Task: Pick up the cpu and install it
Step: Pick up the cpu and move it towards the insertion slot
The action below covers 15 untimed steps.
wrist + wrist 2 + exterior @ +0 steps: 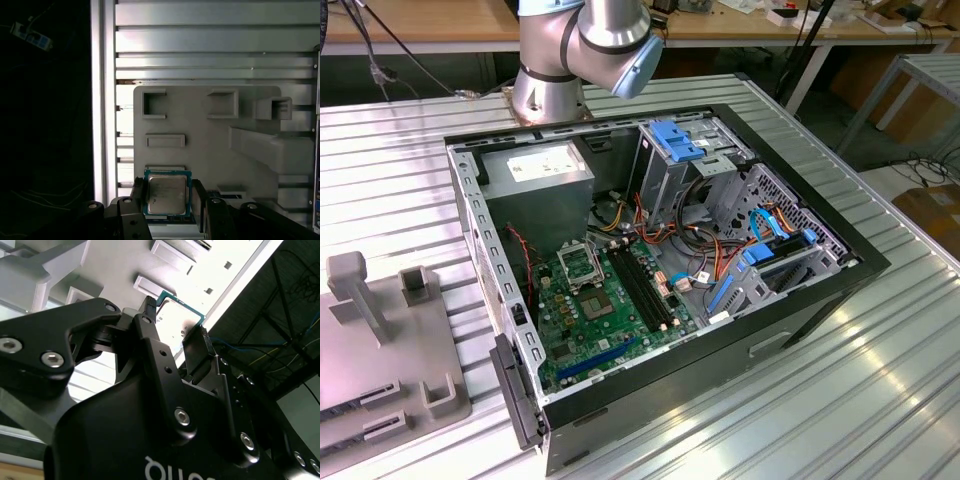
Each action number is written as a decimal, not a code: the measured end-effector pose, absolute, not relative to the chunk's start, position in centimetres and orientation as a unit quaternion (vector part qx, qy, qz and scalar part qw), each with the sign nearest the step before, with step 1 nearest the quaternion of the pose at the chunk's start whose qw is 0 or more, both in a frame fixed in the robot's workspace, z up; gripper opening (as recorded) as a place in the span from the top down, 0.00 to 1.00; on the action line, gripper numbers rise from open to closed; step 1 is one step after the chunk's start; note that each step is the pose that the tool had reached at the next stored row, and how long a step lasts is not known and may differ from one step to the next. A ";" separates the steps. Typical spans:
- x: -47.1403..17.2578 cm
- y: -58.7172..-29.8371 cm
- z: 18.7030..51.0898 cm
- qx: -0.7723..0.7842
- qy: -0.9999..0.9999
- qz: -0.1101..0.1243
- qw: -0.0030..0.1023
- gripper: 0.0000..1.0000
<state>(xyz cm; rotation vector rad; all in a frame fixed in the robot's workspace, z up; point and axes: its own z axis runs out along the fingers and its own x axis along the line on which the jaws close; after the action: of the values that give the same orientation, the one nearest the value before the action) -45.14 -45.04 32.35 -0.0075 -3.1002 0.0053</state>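
Black fingers [155,340] of my gripper [168,186] squeeze the cpu [167,197] by its two thin sides, just over the gray tray [210,150], and I fear it could slip and fall if bumped.

Only the print on my gripper reads clearly; the label [538,165] on the power supply and the cpu [167,195] bear marks, apparently too faint.

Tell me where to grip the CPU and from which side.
Grip the CPU by two opposite green edges, coming straight down onto its lid. It lies flat, lid up, over the grey tray, so only the thin edges offer purchase. The claw straddles it that way, jaws against those edges.
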 end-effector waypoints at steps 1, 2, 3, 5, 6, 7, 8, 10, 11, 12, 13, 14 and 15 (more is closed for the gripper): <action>-45.1 -45.0 32.4 -0.002 -1.000 0.002 0.021 0.53; -45.1 -45.0 32.5 -0.002 -1.000 0.002 0.021 0.53; -45.1 -45.0 32.5 -0.002 -1.000 0.002 0.021 0.53; -45.1 -45.0 32.6 -0.002 -1.000 0.002 0.021 0.53; -45.1 -45.0 32.6 -0.002 -1.000 0.001 0.021 0.53; -45.1 -45.0 32.7 -0.002 -1.000 0.002 0.021 0.53; -45.1 -45.0 32.7 -0.002 -1.000 0.002 0.021 0.53; -45.1 -45.0 32.8 -0.002 -1.000 0.002 0.021 0.53; -45.1 -45.0 32.9 -0.002 -1.000 0.002 0.021 0.53; -45.1 -45.0 32.9 -0.002 -1.000 0.001 0.021 0.53; -45.1 -45.0 33.0 -0.002 -1.000 0.002 0.021 0.53; -45.1 -45.0 33.0 -0.002 -1.000 0.002 0.021 0.53; -45.1 -45.0 33.0 -0.002 -1.000 0.002 0.021 0.53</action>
<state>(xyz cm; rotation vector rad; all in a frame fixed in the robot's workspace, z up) -45.14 -45.04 33.01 -0.0075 -3.1002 0.0047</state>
